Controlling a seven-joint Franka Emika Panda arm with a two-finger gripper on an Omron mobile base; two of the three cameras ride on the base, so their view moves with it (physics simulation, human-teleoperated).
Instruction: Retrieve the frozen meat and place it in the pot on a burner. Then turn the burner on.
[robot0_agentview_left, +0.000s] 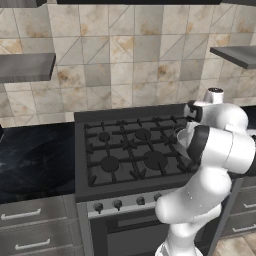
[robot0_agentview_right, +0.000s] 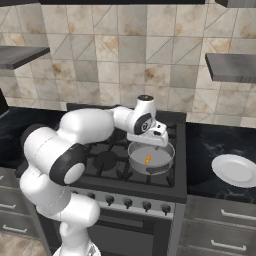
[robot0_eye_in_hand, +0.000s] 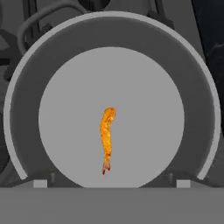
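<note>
Currently on the stove (robot0_agentview_right: 175, 182), front right burner:
- Pot (robot0_eye_in_hand: 24, 83): directly beneath the claw (robot0_agentview_right: 148, 139), set on the grate so a flame can reach it.
- Frozen meat (robot0_eye_in_hand: 106, 139): loose on the pot floor, straight below the fingertips (robot0_eye_in_hand: 40, 183), apart from them, apparently let go.
- Claw: spread wide, holding nothing, poised above the rim.
- Burner knobs (robot0_agentview_right: 127, 202): lower and nearer the base; turning one remains to do.

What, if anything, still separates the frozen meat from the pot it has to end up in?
Nothing visible does. The frozen meat already lies on the pale floor of the pot, which sits on the stove's front right burner. The gripper hangs open above it.
</note>
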